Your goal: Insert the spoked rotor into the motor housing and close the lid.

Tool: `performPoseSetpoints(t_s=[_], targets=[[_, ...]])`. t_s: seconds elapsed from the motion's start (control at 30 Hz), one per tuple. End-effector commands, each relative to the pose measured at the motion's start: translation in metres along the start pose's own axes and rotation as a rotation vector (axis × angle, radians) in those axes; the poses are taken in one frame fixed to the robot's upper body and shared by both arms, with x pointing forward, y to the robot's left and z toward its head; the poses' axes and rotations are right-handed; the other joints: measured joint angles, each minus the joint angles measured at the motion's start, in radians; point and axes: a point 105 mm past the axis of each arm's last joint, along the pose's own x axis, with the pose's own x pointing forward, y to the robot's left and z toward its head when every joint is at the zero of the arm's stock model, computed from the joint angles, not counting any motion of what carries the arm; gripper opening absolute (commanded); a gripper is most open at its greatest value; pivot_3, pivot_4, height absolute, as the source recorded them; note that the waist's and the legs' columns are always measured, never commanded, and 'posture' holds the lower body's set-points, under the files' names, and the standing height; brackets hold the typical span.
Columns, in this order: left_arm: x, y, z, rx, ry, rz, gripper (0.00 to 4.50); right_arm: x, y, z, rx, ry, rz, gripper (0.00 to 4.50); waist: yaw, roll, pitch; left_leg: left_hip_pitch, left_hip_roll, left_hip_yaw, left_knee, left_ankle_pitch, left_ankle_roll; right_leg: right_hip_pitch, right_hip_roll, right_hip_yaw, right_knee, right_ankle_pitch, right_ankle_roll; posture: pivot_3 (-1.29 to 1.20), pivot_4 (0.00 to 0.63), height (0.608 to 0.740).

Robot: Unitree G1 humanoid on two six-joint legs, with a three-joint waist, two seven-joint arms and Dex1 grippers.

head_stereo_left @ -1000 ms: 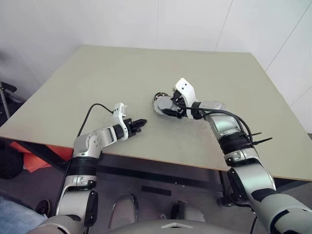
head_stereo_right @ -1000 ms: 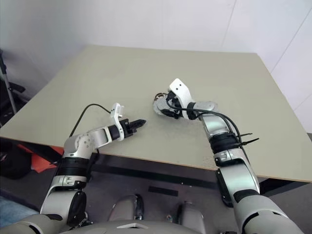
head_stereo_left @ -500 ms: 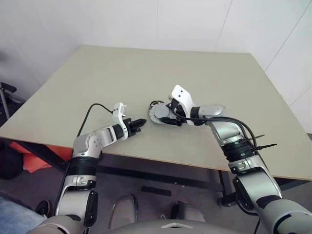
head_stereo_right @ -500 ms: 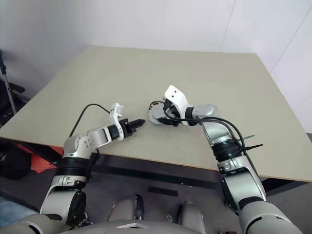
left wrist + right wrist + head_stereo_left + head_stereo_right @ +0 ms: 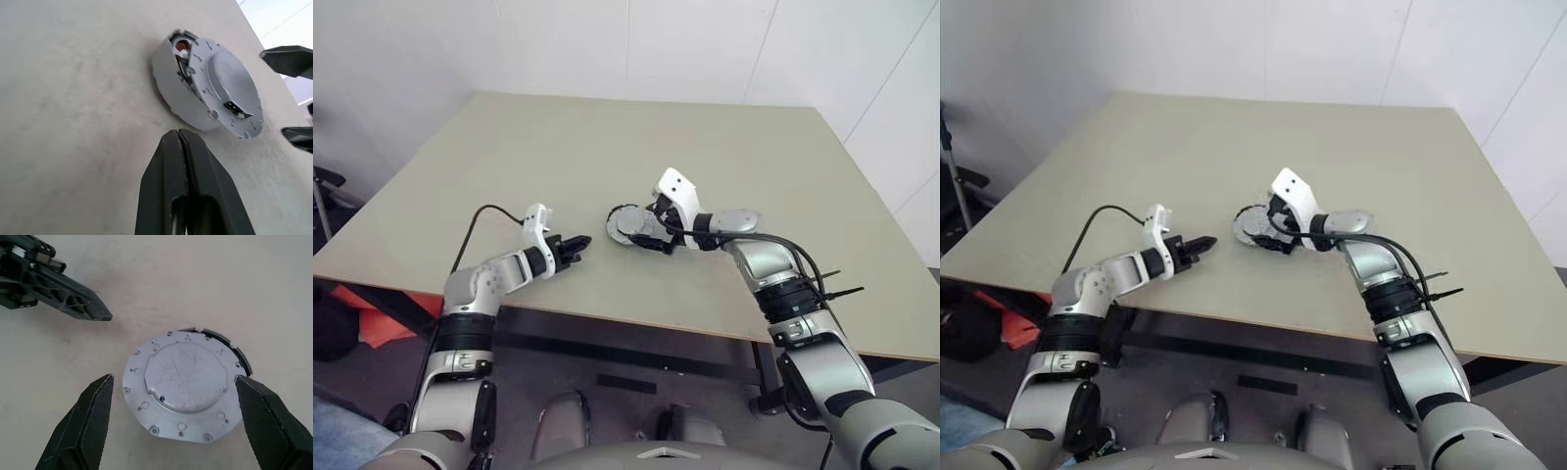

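Observation:
The motor housing (image 5: 164,81) stands on the table as a short silvery cup. The lid (image 5: 183,384), a silvery disc with small holes and a raised centre, lies on top of it, slightly offset. A strip of the housing's rim (image 5: 234,351) and some copper winding (image 5: 182,47) show at one side. The spoked rotor is hidden. My right gripper (image 5: 174,379) is open, with one finger on each side of the lid and not touching it. My left gripper (image 5: 578,242) is shut and empty, a short way to the left of the housing (image 5: 626,223) and pointing at it.
The beige table (image 5: 607,137) has bare surface all around the housing. Its front edge runs just below both arms. A white wall stands behind the table. A black cable (image 5: 484,220) loops from my left wrist.
My right gripper has opened wider around the lid, and the housing sits a little nearer and further left than a second ago. My left gripper has drawn away to the left.

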Motion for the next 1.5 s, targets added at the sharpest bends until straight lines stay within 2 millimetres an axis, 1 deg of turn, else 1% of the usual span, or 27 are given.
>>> performPoseSetpoints(t_s=[0.03, 0.1, 0.23, 0.33, 0.47, 0.6, 0.83, 1.07, 1.23, 1.37, 1.47, 1.5], targets=[[-0.009, 0.003, 0.02, 0.03, -0.062, 0.001, 0.0, -0.001, 0.001, 0.031, 0.018, -0.107, 0.009, 4.47, 0.0, 0.0, 0.0, 0.0, 0.0, 0.0, 0.0, 0.0, 0.0, 0.0, 0.0, 0.0, 0.0, 0.0, 0.0, 0.0, 0.0, 0.74], [-0.012, 0.007, 0.019, 0.028, -0.062, 0.013, 0.0, 0.004, -0.003, 0.029, 0.041, -0.103, -0.021, 4.47, 0.0, 0.0, 0.0, 0.001, 0.0, 0.0, 0.0, 0.0, 0.0, 0.0, 0.0, 0.0, 0.0, 0.0, 0.0, 0.0, 0.0, 0.74], [-0.015, 0.007, 0.016, 0.022, -0.062, 0.017, 0.0, 0.015, -0.013, 0.012, 0.08, -0.068, -0.102, 4.47, 0.0, -0.001, 0.0, 0.001, 0.0, 0.0, 0.0, 0.0, -0.001, 0.001, 0.0, 0.0, 0.0, 0.0, 0.0, 0.0, 0.0, 0.74], [-0.016, 0.007, 0.011, 0.018, -0.056, 0.019, 0.0, 0.021, -0.022, 0.01, 0.075, -0.068, -0.16, 4.47, 0.0, -0.001, 0.0, 0.001, 0.0, 0.0, 0.0, 0.0, -0.001, 0.001, 0.0, 0.0, 0.0, 0.0, 0.0, 0.0, 0.0, 0.74], [-0.016, 0.007, 0.011, 0.014, -0.057, 0.023, 0.0, 0.023, -0.021, 0.006, 0.053, -0.053, -0.157, 4.47, 0.0, -0.001, 0.0, 0.001, 0.0, 0.0, 0.0, 0.0, -0.001, 0.001, 0.0, 0.0, 0.0, 0.0, 0.0, 0.0, 0.0, 0.74], [-0.018, 0.009, 0.012, 0.013, -0.062, 0.031, 0.0, 0.021, -0.021, 0.004, 0.05, -0.051, -0.153, 4.47, -0.002, -0.001, 0.0, 0.001, 0.0, 0.0, 0.0, 0.0, -0.001, 0.001, 0.0, 0.0, 0.0, 0.0, 0.0, 0.0, 0.0, 0.74], [-0.017, 0.011, 0.011, 0.006, -0.061, 0.038, 0.0, 0.018, -0.008, 0.008, 0.037, -0.066, -0.107, 4.47, -0.001, -0.001, 0.0, 0.001, 0.0, 0.0, 0.0, 0.0, -0.001, 0.001, 0.0, 0.0, 0.0, 0.0, 0.0, 0.0, 0.0, 0.74], [-0.015, 0.01, 0.01, 0.006, -0.057, 0.036, 0.0, 0.024, -0.006, -0.009, 0.076, -0.029, -0.129, 4.47, -0.002, -0.001, -0.001, 0.002, 0.0, 0.0, 0.0, 0.001, -0.001, 0.001, 0.0, 0.0, 0.0, 0.0, 0.0, 0.0, 0.0, 0.74], [-0.015, 0.01, 0.01, 0.008, -0.054, 0.035, 0.0, 0.028, -0.008, -0.015, 0.086, -0.016, -0.141, 4.47, -0.002, -0.001, -0.001, 0.002, 0.0, 0.0, 0.0, 0.001, -0.002, 0.001, 0.0, 0.0, 0.0, 0.0, 0.0, 0.0, 0.0, 0.74], [-0.015, 0.01, 0.01, 0.009, -0.055, 0.04, 0.0, 0.029, -0.01, -0.016, 0.089, -0.016, -0.149, 4.47, -0.003, -0.001, -0.001, 0.003, 0.0, 0.0, 0.0, 0.001, -0.002, 0.002, 0.0, 0.0, 0.0, 0.0, 0.0, 0.0, 0.0, 0.74], [-0.015, 0.011, 0.01, 0.01, -0.056, 0.043, 0.0, 0.029, -0.012, -0.014, 0.088, -0.022, -0.158, 3.84, -0.003, -0.001, -0.001, 0.003, 0.0, 0.0, 0.0, 0.001, -0.002, 0.002, 0.0, 0.0, 0.0, 0.0, 0.0, 0.0, 0.0, 0.74], [-0.015, 0.011, 0.01, 0.01, -0.056, 0.043, 0.0, 0.029, -0.013, -0.013, 0.085, -0.024, -0.16, 3.52, -0.003, -0.001, -0.001, 0.003, 0.0, 0.0, 0.0, 0.001, -0.002, 0.002, 0.0, 0.0, 0.0, 0.0, 0.0, 0.0, 0.0, 0.74]])
